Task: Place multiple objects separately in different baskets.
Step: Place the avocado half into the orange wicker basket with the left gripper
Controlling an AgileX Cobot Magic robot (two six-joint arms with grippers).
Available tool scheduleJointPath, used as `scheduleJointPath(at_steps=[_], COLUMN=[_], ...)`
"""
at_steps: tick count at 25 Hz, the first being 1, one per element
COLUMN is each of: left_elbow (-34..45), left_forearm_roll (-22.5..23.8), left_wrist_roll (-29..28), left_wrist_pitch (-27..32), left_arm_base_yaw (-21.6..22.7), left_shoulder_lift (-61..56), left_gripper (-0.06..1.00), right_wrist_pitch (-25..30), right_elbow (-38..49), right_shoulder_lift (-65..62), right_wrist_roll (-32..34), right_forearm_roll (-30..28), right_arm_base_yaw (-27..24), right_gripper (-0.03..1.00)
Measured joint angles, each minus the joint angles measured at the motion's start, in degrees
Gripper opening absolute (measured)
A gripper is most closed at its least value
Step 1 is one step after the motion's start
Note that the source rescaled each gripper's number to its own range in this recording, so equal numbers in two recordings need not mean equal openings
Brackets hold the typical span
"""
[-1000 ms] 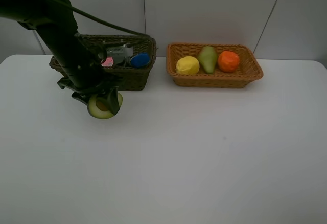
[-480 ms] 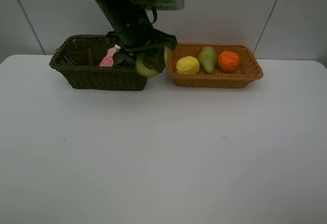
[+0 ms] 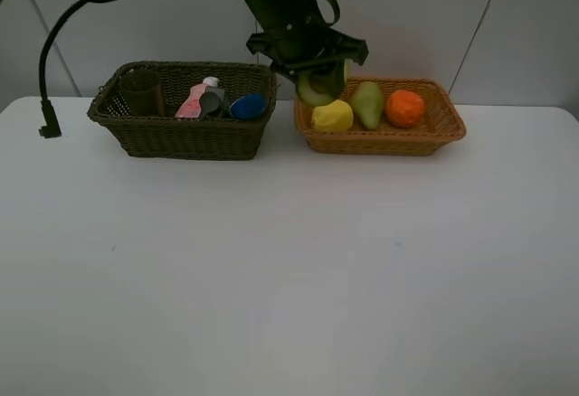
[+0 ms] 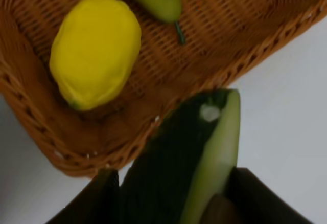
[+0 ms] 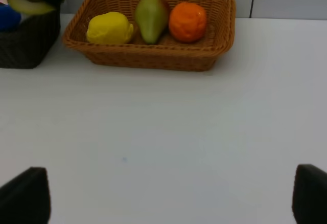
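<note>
My left gripper (image 3: 318, 72) is shut on the avocado half (image 3: 314, 92) and holds it above the left end of the orange-tan basket (image 3: 380, 144). In that basket lie a lemon (image 3: 332, 116), a green pear (image 3: 367, 104) and an orange (image 3: 404, 108). The left wrist view shows the avocado half (image 4: 202, 152) over the basket's rim (image 4: 102, 155), next to the lemon (image 4: 95, 50). The dark basket (image 3: 181, 136) holds the pink bottle (image 3: 192, 102), cup (image 3: 140, 93), a dark pump bottle (image 3: 212, 100) and a blue cap (image 3: 247, 107). My right gripper (image 5: 166, 203) is open and empty over the table.
A black cable end (image 3: 45, 130) hangs over the table's left edge. The left arm (image 3: 276, 7) reaches across above both baskets. The right wrist view shows the orange-tan basket (image 5: 153, 60) ahead and white table (image 5: 168, 132) between.
My left gripper has carried the avocado half up from the table in front of the dark basket, rightward past it, to above the orange-tan basket's left end.
</note>
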Motion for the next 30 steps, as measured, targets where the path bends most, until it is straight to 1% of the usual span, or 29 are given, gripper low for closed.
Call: scheduleJointPath(at_steps=[4, 6, 11, 14, 16, 18, 22, 30], left_elbow=[-5.41, -6.75, -7.06, -7.06, -7.06, -7.06, -7.06, -7.06], left_forearm_roll=[-0.05, -0.25, -0.25, -0.2, 0.7, 2.59, 4.88, 5.37], left_wrist_roll=[1.1, 2.32, 6.51, 8.08, 8.71, 9.06, 9.12, 10.6], left_wrist_pitch=[-2.93, -5.12, -12.91, -17.32, -19.8, -21.94, -24.47, -26.31], left_arm_base_yaw=[0.0, -0.12, -1.39, -2.22, -2.58, -2.71, -2.71, -2.71], left_shoulder_lift=[4.37, 6.08, 9.07, 10.44, 11.23, 11.89, 13.5, 15.45], left_gripper=[0.61, 0.61, 0.61, 0.61, 0.61, 0.61, 0.61, 0.6], right_wrist_pitch=[0.0, 0.0, 0.0, 0.0, 0.0, 0.0, 0.0, 0.0], right_elbow=[0.0, 0.0, 0.0, 0.0, 0.0, 0.0, 0.0, 0.0], right_shoulder_lift=[0.0, 0.0, 0.0, 0.0, 0.0, 0.0, 0.0, 0.0], right_wrist_roll=[0.0, 0.0, 0.0, 0.0, 0.0, 0.0, 0.0, 0.0], right_forearm_roll=[0.0, 0.0, 0.0, 0.0, 0.0, -0.1, -0.37, -0.46], right_arm_base_yaw=[0.0, 0.0, 0.0, 0.0, 0.0, 0.0, 0.0, 0.0], right_gripper=[1.0, 1.0, 1.0, 1.0, 1.0, 1.0, 1.0, 1.0])
